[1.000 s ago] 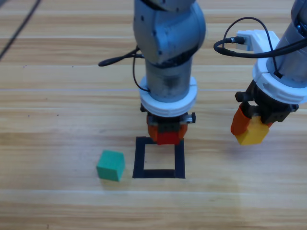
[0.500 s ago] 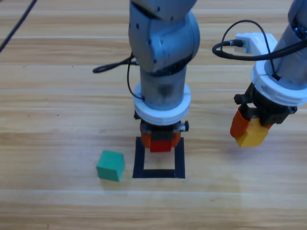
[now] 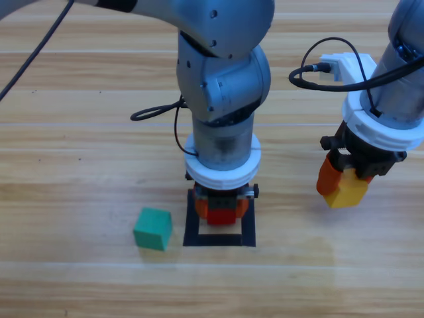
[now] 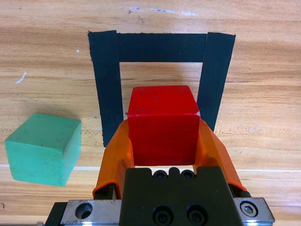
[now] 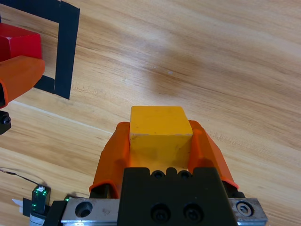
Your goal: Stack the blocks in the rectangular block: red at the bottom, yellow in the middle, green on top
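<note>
We take the rectangular block (image 3: 219, 237) of black tape as our landmark. From the high view we see the left gripper (image 3: 221, 211) directly over the tape's far half, jaws pinched on the red cube (image 3: 222, 213), but that gripper and the cube cover most of the tape's far strip. The left wrist view fills that in: we see the red cube (image 4: 162, 123) clamped between both orange jaws, its front face over the wooden inside of the tape outline (image 4: 161, 47), all three far and side strips clear; whether the cube touches the wood we cannot tell. The green cube (image 3: 153, 228) sits on the table just left of the tape, apart from it, and the left wrist view shows it (image 4: 43, 148) beside the left strip. The right gripper (image 3: 342, 187) hangs well to the right of the tape, jaws pinching the yellow cube (image 3: 347, 192); in the high view one jaw is hidden behind the cube. The right wrist view shows both jaws gripping the yellow cube (image 5: 160, 132) above bare table (image 5: 211, 56), with a corner of the tape (image 5: 66, 52) and part of the red cube (image 5: 19, 44) cut off at its left edge.
</note>
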`<state>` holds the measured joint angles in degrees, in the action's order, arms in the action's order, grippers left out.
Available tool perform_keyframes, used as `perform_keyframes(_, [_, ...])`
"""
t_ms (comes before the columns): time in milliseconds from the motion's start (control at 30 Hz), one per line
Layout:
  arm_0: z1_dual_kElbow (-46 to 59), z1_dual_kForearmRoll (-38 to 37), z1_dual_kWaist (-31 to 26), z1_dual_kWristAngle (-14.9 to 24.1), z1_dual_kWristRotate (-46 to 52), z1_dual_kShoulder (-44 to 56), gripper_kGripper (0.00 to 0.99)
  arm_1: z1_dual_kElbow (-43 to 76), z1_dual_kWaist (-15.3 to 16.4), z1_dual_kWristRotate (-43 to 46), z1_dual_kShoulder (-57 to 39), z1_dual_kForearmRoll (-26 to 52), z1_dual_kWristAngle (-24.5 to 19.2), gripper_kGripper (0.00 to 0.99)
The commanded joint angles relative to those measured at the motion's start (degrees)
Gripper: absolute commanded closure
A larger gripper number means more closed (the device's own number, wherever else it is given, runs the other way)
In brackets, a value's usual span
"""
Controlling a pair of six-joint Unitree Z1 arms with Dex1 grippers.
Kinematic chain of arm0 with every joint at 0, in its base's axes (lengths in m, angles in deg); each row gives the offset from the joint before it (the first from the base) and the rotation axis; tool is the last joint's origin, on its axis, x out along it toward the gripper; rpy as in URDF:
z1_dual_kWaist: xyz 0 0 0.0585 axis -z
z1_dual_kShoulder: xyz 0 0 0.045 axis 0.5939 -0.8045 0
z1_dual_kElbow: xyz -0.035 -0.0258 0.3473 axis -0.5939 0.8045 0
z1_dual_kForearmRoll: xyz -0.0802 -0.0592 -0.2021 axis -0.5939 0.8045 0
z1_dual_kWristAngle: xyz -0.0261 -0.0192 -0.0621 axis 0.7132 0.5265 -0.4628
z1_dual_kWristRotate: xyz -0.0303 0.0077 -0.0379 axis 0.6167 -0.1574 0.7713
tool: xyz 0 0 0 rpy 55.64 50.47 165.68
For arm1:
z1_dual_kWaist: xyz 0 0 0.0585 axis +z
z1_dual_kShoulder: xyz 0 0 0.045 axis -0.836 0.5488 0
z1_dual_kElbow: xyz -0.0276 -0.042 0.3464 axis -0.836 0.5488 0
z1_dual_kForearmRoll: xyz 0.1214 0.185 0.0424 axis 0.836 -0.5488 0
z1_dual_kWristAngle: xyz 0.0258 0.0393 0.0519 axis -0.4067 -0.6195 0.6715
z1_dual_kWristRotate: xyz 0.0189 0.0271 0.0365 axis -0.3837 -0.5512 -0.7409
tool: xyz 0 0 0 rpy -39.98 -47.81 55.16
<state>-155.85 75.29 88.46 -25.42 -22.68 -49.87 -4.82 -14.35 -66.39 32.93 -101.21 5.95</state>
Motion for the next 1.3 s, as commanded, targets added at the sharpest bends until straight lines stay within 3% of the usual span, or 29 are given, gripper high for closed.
perform_keyframes(33, [1.1,-0.9,1.2,-0.7,-0.4,-1.8,0.883,-0.7,1.7,0.5,3.5,-0.6,0.8,0.990])
perform_keyframes(1300, [2.0,-2.0,1.7,-0.3,0.2,-4.4,0.876,-0.5,1.2,0.7,3.7,-0.6,1.0,0.990])
